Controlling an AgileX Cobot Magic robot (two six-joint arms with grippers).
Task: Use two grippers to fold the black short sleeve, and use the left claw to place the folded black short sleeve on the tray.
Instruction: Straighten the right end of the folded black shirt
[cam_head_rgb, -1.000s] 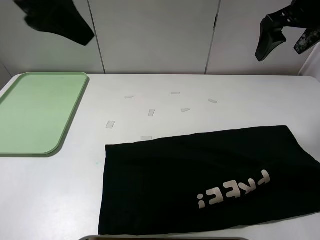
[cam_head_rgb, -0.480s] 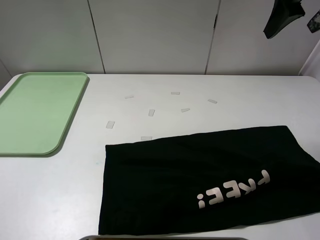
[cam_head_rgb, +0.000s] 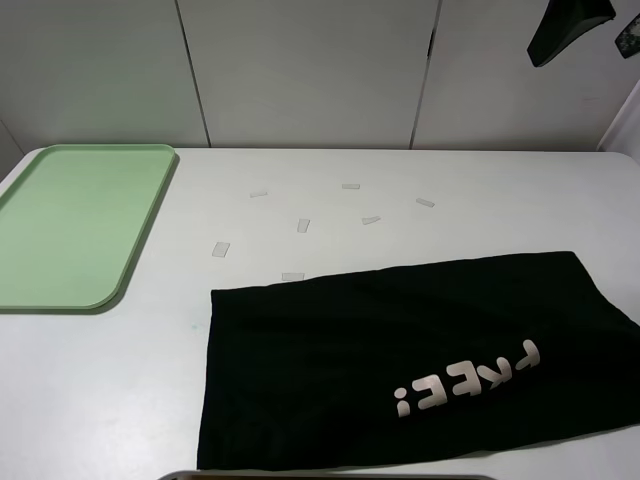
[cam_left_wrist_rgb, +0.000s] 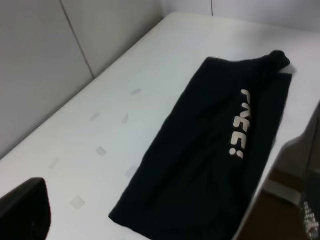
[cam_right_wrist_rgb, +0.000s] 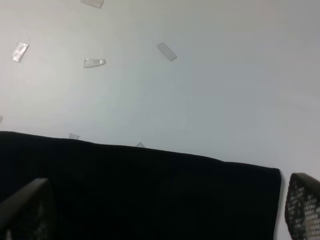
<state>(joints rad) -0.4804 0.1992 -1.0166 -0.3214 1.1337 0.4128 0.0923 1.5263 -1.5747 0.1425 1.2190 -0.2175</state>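
We see the shirt (cam_head_rgb: 400, 370) lying flat as a long black band on the surface (cam_head_rgb: 180, 380), well to the right of the tray (cam_head_rgb: 70, 225). Our left fingers (cam_left_wrist_rgb: 22, 210) and right fingers (cam_right_wrist_rgb: 302, 205) stand released, wide apart, grasping nothing.

Ext high, frontal; wrist cams over shirt (cam_head_rgb: 330, 350)

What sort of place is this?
Probably a robot test bench, not a home: bare white table with tape markers, blank grey wall panels behind, one tray and one shirt laid out.
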